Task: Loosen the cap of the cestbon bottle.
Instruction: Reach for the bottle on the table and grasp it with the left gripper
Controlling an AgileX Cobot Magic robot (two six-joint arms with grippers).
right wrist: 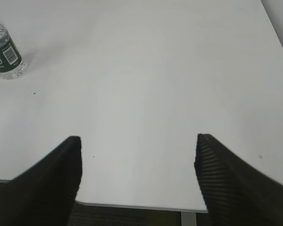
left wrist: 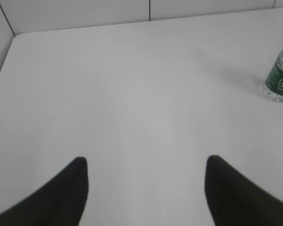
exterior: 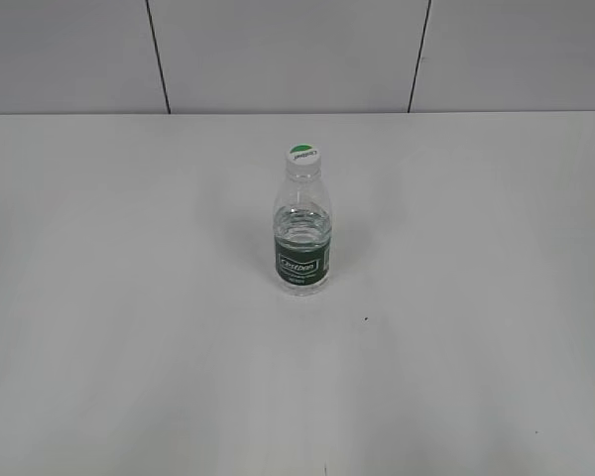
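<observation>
The cestbon bottle stands upright in the middle of the white table, clear with a dark green label. Its white cap with a green half-circle sits on the neck. The bottle's lower part shows at the right edge of the left wrist view and at the top left of the right wrist view; the cap is out of both. My left gripper is open and empty, far from the bottle. My right gripper is open and empty above the table's near edge. Neither gripper shows in the exterior view.
The white table ends at a grey panelled wall at the back. Its front edge and the dark floor below show in the right wrist view. A rounded table corner shows in the left wrist view.
</observation>
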